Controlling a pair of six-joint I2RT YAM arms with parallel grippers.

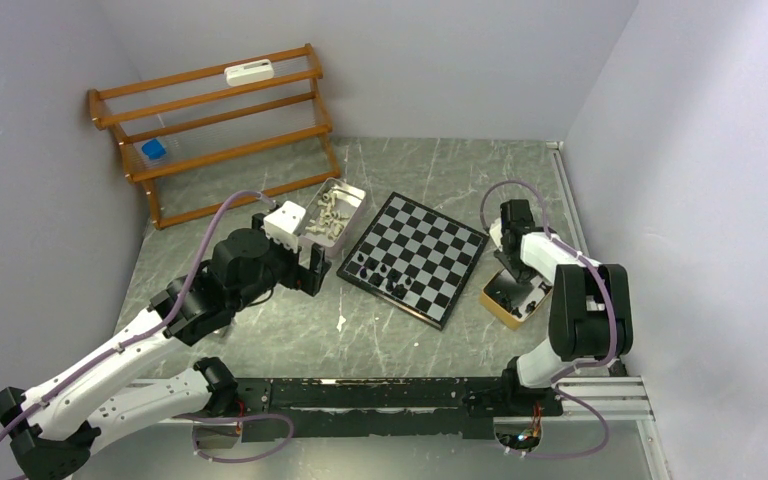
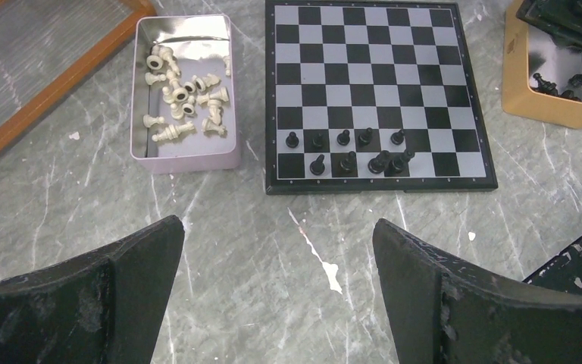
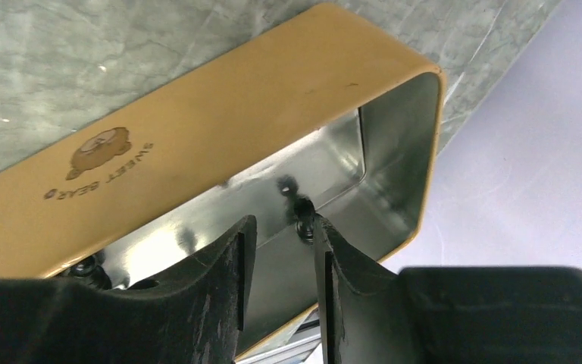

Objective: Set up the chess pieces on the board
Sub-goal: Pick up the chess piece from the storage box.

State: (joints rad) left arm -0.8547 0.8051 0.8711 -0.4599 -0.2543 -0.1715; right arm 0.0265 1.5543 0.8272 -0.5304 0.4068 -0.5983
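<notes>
The board [image 1: 430, 240] [image 2: 379, 68] lies in the middle of the table. Several black chess pieces [image 1: 385, 275] [image 2: 348, 152] stand on its two rows nearest the left arm. Cream-white pieces [image 2: 186, 98] lie in a silver tin [image 1: 352, 195]. My left gripper [image 2: 276, 250] [image 1: 310, 265] hangs wide open over bare table, nothing between its fingers. My right gripper [image 3: 284, 227] [image 1: 512, 285] reaches into a tan tin [image 3: 197, 136] [image 1: 495, 308]. Its jaws stand a little apart with an empty gap. A black piece [image 3: 303, 216] sits at the tip of the right finger.
A wooden slatted rack [image 1: 215, 120] stands at the back left, holding a white object [image 1: 249, 72] and a blue one [image 1: 153, 150]. More black pieces [image 2: 553, 83] lie in the tan tin. Walls close in on both sides.
</notes>
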